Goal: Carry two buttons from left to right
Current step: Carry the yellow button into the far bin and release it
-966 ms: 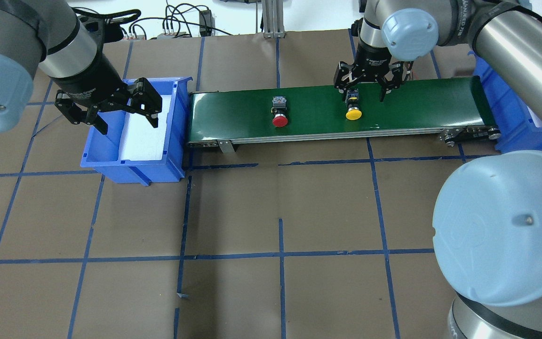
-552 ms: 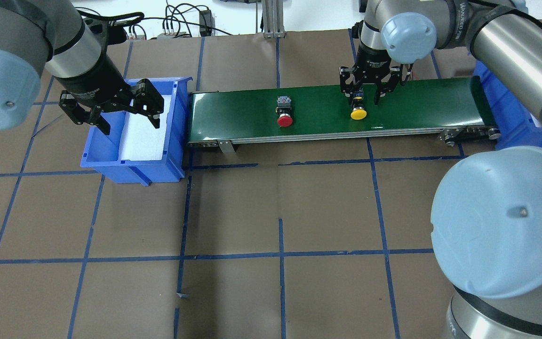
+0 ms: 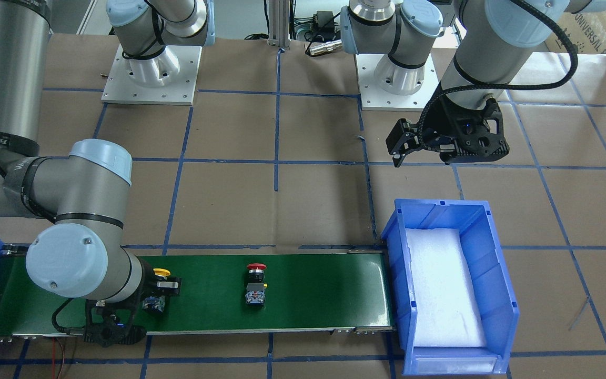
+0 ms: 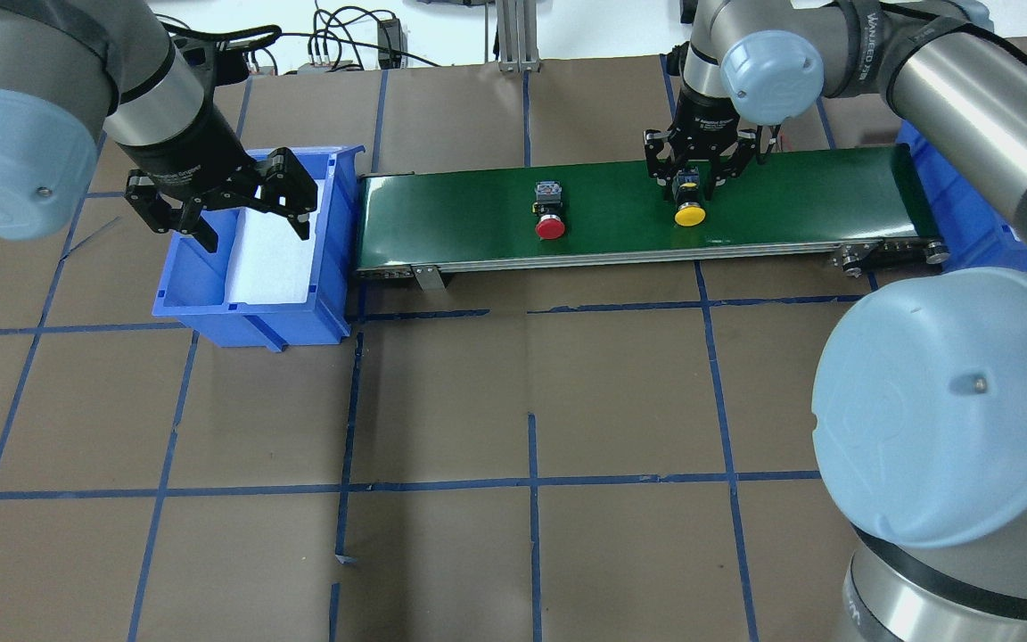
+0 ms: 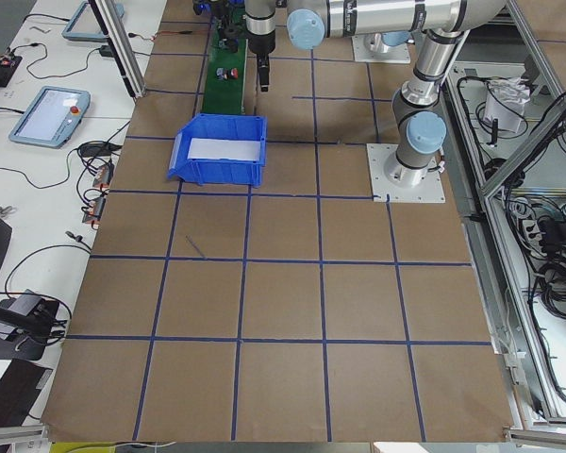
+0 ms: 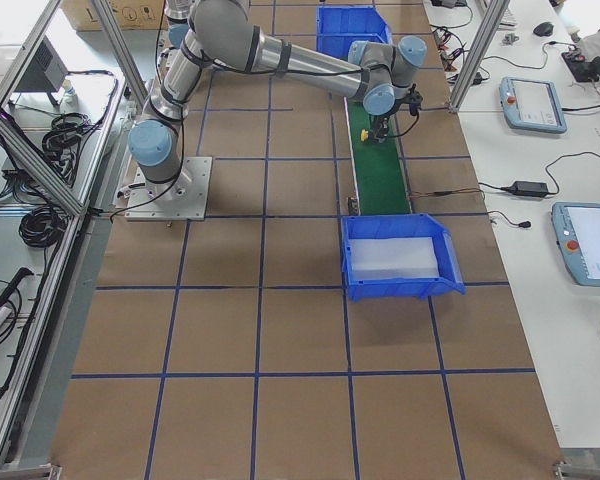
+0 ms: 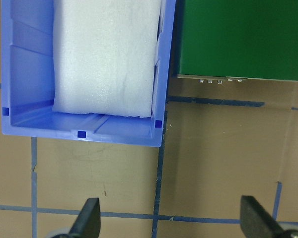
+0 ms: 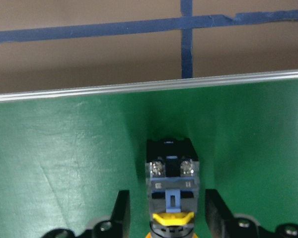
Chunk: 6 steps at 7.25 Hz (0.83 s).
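The yellow button (image 4: pixel 690 214) lies on the green conveyor belt (image 4: pixel 790 196), cap toward me and contact block away from me. My right gripper (image 4: pixel 690 183) is low over it. In the right wrist view its fingers (image 8: pixel 121 213) stand on either side of the block (image 8: pixel 171 173) with small gaps, and it is closing. The yellow button (image 3: pixel 161 272) also shows in the front view. The red button (image 4: pixel 551 228) lies on its side mid-belt, free; it shows in the front view (image 3: pixel 256 267) too. My left gripper (image 4: pixel 242 218) is open and empty above the left blue bin (image 4: pixel 246 303).
The left bin (image 7: pixel 79 134) holds only a white foam pad. A second blue bin (image 4: pixel 968 223) stands at the belt's right end. Cables and a metal post lie behind the belt. Blue tape lines grid the brown table.
Both buttons have ridden rightward on the belt. My right gripper has followed the yellow button, come lower and narrowed its fingers around the contact block. My left gripper has shifted slightly.
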Motion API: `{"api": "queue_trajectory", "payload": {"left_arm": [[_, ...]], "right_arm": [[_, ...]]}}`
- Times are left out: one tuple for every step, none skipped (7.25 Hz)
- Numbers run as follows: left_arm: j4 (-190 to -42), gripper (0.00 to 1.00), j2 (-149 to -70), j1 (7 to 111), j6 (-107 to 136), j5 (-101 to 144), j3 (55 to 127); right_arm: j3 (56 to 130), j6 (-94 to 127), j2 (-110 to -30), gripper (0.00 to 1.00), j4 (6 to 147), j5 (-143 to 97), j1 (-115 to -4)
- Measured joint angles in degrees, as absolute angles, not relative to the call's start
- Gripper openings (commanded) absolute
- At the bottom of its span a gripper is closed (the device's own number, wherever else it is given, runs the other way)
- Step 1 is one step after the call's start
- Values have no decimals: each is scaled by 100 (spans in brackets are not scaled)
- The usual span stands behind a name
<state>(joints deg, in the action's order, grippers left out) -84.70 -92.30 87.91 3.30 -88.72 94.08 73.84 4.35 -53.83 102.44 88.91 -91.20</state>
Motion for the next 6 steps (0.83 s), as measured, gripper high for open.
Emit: {"api": "queue_trajectory", "payload": {"left_arm": [[-8460, 100, -9257, 8791, 332, -8869, 9411], [-8443, 100, -9300, 8790, 322, -8882, 9408], [-8413, 100, -9334, 8794, 320, -8890, 9400], [-8321, 100, -9353, 8805, 321, -8887, 9392], [-8179, 100, -9351, 8818, 312, -8875, 9391], [-8048, 100, -9329, 8824, 295, -8862, 9398]], "right_arm": [[7361, 431, -5372, 8, 10262, 8889, -9114], [7328, 422, -5382, 8, 10270, 8899, -9105], [7293, 387, -5432, 8, 10273, 8918, -9079], [7229, 310, -5528, 8, 10249, 8933, -9025], [7101, 220, -5653, 8, 10103, 8939, -8943], [6907, 133, -5807, 8, 9793, 8942, -8831]]}}
